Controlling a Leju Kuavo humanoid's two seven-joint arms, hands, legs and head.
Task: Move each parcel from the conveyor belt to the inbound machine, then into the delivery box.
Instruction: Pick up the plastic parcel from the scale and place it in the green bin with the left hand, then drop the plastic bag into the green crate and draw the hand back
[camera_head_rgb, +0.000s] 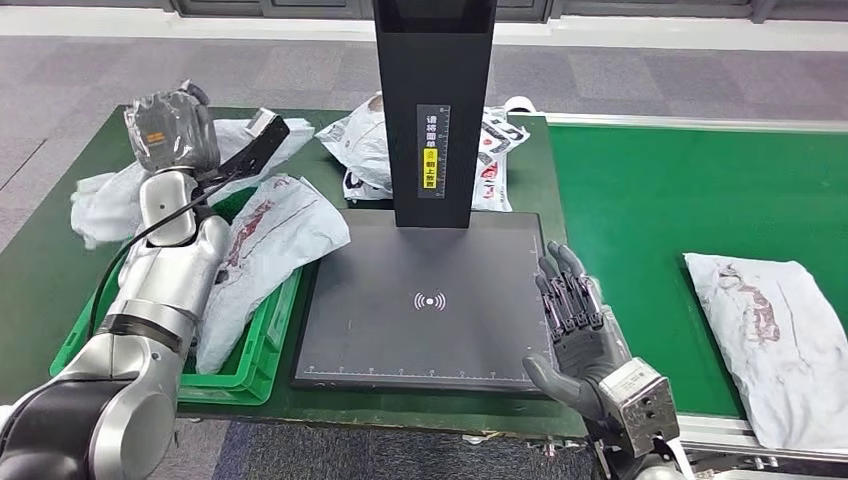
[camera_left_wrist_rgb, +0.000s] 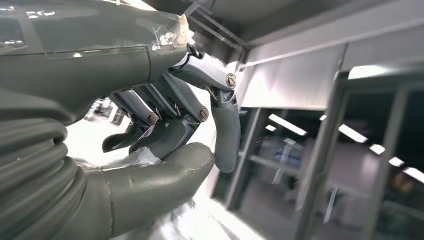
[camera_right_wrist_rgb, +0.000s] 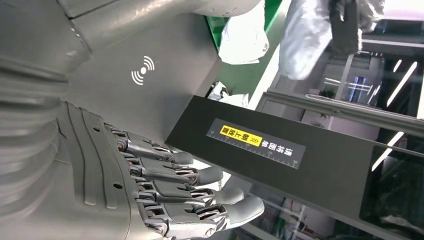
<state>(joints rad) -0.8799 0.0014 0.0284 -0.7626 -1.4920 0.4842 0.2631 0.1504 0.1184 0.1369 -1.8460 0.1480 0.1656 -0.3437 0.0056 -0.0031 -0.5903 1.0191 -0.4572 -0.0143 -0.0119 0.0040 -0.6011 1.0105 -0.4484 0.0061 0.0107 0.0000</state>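
A white parcel (camera_head_rgb: 775, 335) lies on the green belt (camera_head_rgb: 640, 200); another parcel (camera_head_rgb: 265, 250) rests in the green box (camera_head_rgb: 255, 365). Right robot hand (camera_head_rgb: 572, 315) spread beside the machine (camera_head_rgb: 425, 300). Left robot hand (camera_left_wrist_rgb: 170, 125) curled, holding a white parcel.

Parcel-sorting test bay, probably inside a lab or industrial hall, green conveyor belt (camera_head_rgb: 640, 190) at right, black scanning machine (camera_head_rgb: 425, 300) at centre, green crate (camera_head_rgb: 250, 350) of poly-bag parcels (camera_head_rgb: 275, 235) at left, grey carpet tiles (camera_head_rgb: 90, 80) along the top

Silver arms, ribbed grey robot hand (camera_head_rgb: 580, 325)
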